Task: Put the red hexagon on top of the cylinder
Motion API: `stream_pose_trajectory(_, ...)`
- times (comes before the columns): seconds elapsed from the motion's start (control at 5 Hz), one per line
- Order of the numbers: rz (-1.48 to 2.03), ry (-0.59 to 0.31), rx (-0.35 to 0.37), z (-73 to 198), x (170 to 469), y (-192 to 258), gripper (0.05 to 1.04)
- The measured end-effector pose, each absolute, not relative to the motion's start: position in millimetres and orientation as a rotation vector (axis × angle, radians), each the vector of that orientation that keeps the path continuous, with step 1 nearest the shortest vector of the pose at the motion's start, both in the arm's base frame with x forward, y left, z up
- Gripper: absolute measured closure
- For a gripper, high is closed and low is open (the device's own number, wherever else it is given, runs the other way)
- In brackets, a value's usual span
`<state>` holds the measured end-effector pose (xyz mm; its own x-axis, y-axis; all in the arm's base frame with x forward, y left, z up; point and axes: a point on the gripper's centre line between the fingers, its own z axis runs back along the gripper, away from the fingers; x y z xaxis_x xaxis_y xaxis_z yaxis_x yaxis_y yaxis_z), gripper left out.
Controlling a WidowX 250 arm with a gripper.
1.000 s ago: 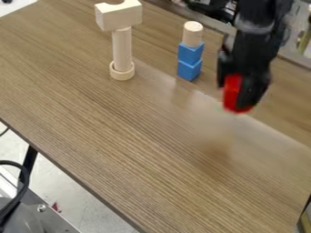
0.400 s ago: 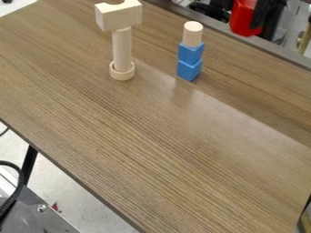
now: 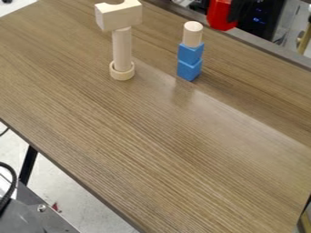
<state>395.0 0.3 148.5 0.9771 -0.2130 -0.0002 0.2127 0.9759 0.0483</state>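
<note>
**Operator:** Camera view. State the hand's condition.

**Technician:** The hand (image 3: 230, 18) is at the far edge of the view, right of centre. It grips the red hexagon (image 3: 217, 16), with a black finger across the hexagon's right side.

**Operator:** Hexagon position relative to the cylinder?

**Technician:** Up and to the right of the cylinder (image 3: 193, 39) in the view, apart from it. Its exact height cannot be told.

**Operator:** Cylinder support?

**Technician:** The cylinder stands upright on the upper cube (image 3: 190, 53), which rests on the lower cube (image 3: 189, 70). Both cubes are blue. The lower one sits on the wood-grain counter (image 3: 152, 141), toward the far side.

**Operator:** Adjacent assembly?

**Technician:** Left of the cubes, well apart. A ring (image 3: 122, 75) lies on the counter around the foot of an upright post (image 3: 122, 48). A notched block (image 3: 119, 17) rests on the post, notch upward. All three are pale wood.

**Operator:** Near left corner?

**Technician:** Below the counter: a black cable (image 3: 10, 195) and a grey metal plate (image 3: 52, 223).
</note>
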Motion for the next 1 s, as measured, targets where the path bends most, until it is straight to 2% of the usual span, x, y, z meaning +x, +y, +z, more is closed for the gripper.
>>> stream_pose_trajectory(0.4,-0.152,0.007,0.039,149.3,397.4,27.1,0.324)
stream_pose_trajectory(1.0,-0.152,0.02,0.045,137.3,400.1,30.9,0.324)
